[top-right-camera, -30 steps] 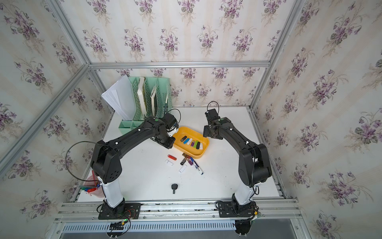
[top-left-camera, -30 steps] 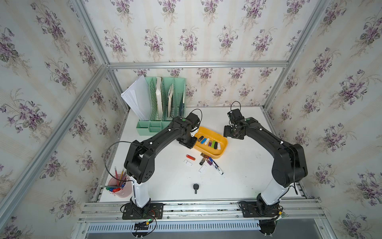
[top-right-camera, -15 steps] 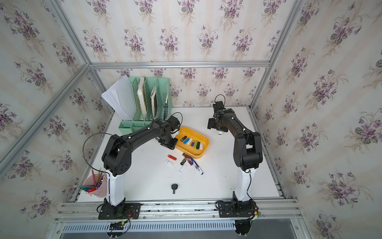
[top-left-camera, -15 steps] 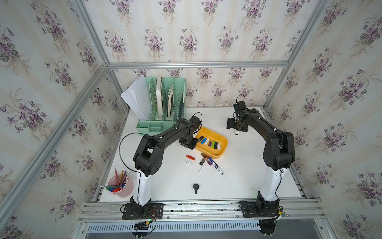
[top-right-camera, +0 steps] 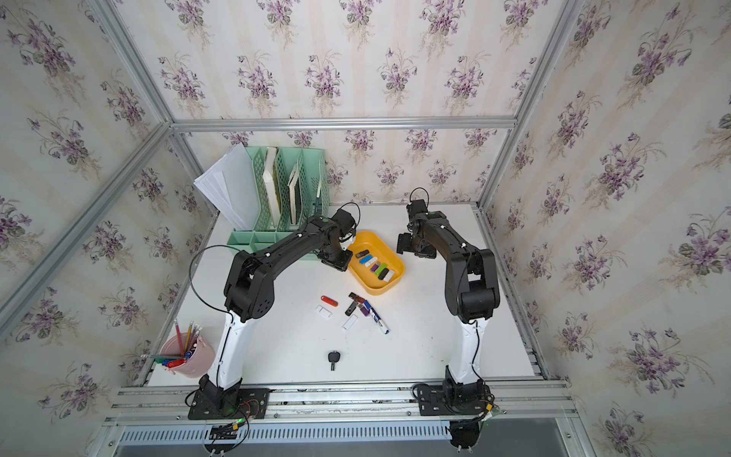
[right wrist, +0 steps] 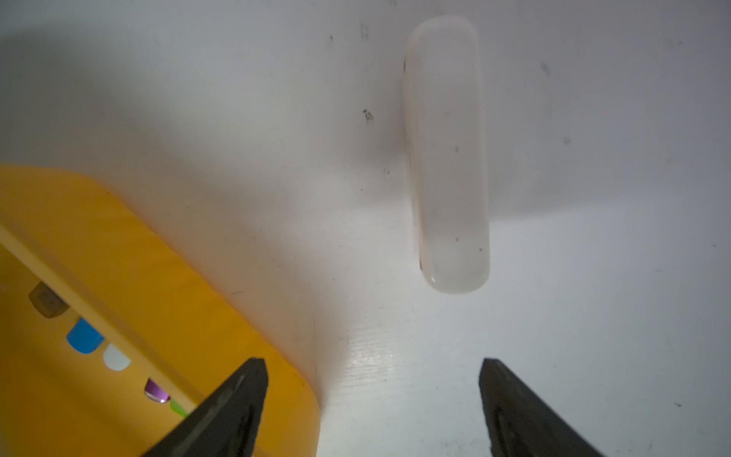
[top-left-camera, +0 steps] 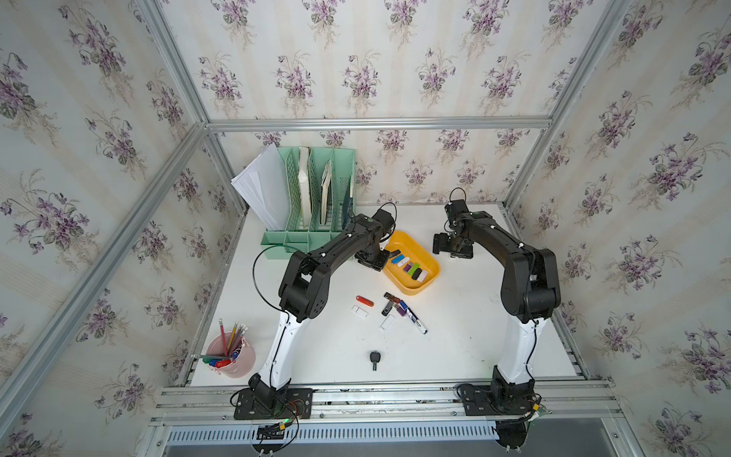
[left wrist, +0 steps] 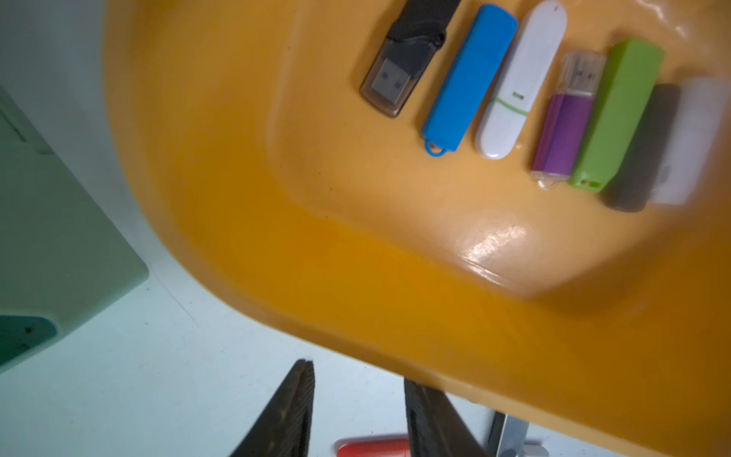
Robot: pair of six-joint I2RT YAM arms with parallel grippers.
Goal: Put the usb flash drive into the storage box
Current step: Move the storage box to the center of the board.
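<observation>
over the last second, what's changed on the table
The left arm's elbow and the right arm's elbow swung inward. The left gripper stayed at the storage box edge, open and empty. The right gripper shifted and came down, open by a white drive on the table. Nothing visibly grabbed or dropped. Storage box pushed back and turned a little, its drives with it; loose drives and key unchanged.

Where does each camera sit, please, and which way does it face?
Top views: high above the front of the table, looking down toward the back wall; left arm and right arm show whole.
Left wrist: on the left arm, looking down into the storage box at its drives; left tool fingers show, apart.
Right wrist: on the right arm, looking down at a pale flash drive on the table; right tool fingers show, wide apart.
Shared by both wrist views: storage box, blue drive.
</observation>
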